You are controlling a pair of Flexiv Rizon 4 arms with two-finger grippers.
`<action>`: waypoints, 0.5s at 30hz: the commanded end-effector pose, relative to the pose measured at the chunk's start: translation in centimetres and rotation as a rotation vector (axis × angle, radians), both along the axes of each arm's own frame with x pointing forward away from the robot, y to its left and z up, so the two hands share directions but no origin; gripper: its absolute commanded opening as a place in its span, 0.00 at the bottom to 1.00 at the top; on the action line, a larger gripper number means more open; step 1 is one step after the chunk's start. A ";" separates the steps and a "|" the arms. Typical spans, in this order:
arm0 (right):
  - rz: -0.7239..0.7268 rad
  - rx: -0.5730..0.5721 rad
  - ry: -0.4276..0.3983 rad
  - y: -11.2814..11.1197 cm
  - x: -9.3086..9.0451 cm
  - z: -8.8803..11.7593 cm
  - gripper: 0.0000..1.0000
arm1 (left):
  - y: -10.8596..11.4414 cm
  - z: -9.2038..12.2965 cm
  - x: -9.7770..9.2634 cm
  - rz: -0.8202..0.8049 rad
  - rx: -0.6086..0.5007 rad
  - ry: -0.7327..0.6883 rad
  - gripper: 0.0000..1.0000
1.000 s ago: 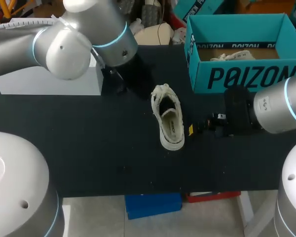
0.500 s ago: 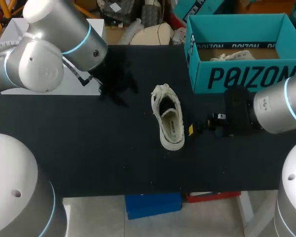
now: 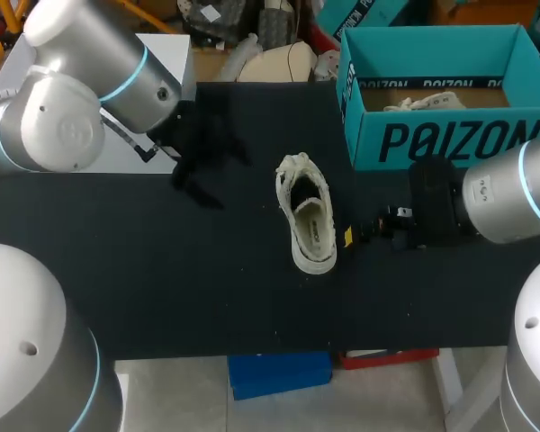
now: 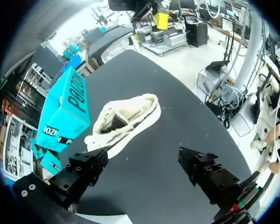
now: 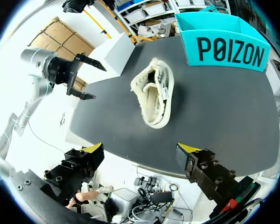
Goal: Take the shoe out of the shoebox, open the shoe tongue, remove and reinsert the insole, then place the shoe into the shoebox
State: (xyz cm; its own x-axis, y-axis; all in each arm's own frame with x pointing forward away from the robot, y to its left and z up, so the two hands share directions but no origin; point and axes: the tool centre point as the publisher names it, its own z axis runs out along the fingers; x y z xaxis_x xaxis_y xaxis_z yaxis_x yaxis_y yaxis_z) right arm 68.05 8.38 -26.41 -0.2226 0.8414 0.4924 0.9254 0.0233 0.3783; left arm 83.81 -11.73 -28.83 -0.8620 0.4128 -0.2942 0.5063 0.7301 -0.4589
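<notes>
**White shoe on the tabletop, left arm backed off empty**

The white shoe (image 3: 306, 225) did not move over the last second. It lay on the black tabletop (image 3: 162, 270), out of the teal shoebox (image 3: 450, 139), toe towards the back and heel towards the near edge.

The left arm swung away from the middle towards the tabletop's back-left corner. The left claw (image 3: 198, 166) was spread with nothing in it, and the shoe sat well ahead of its fingers, apart from them. The right claw (image 3: 360, 232) hadn't moved. It was spread too, empty, just beside the shoe on the box side and not touching it.

My read: the take-out step was done and neither claw had hold of the shoe. I could see the insole inside the opening. Next up was likely a fresh approach to the shoe.
</notes>
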 end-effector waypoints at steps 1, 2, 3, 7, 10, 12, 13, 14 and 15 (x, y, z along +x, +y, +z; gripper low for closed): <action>-0.002 -0.003 0.000 0.2 0.0 0.0 1.00 | 2.1 0.9 0.1 0.257 -0.087 0.186 1.00; -0.002 -0.003 0.000 0.2 0.0 0.0 1.00 | 2.4 1.1 -0.1 0.290 -0.090 0.188 1.00; -0.002 -0.003 0.000 0.2 0.0 0.0 1.00 | 2.7 1.2 -0.2 0.313 -0.088 0.187 1.00; -0.002 -0.003 0.000 0.2 0.0 0.0 1.00 | 4.0 1.2 -0.4 0.398 -0.123 0.219 1.00; -0.002 -0.003 0.000 0.2 0.0 0.0 1.00 | 4.8 1.1 -0.1 0.435 -0.137 0.229 1.00; -0.002 -0.003 0.000 0.2 0.0 0.0 1.00 | 5.0 1.0 -0.3 0.467 -0.139 0.243 1.00; -0.002 -0.003 0.000 0.2 0.0 0.0 1.00 | 5.0 0.9 -0.3 0.471 -0.130 0.217 1.00; -0.002 -0.003 0.000 0.2 0.0 0.0 1.00 | 5.0 0.9 -0.3 0.471 -0.130 0.217 1.00; -0.002 -0.003 0.000 0.2 0.0 0.0 1.00 | 5.0 0.9 -0.3 0.471 -0.130 0.217 1.00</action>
State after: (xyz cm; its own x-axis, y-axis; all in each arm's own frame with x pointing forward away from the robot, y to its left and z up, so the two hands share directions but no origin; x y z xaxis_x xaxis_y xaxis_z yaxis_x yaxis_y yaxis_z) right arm 68.05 8.38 -26.41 -0.2225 0.8414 0.4924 0.9254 0.0233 0.3784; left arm 84.45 -6.65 -27.63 -0.9966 -0.0149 -0.0813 0.0387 0.7846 -0.6188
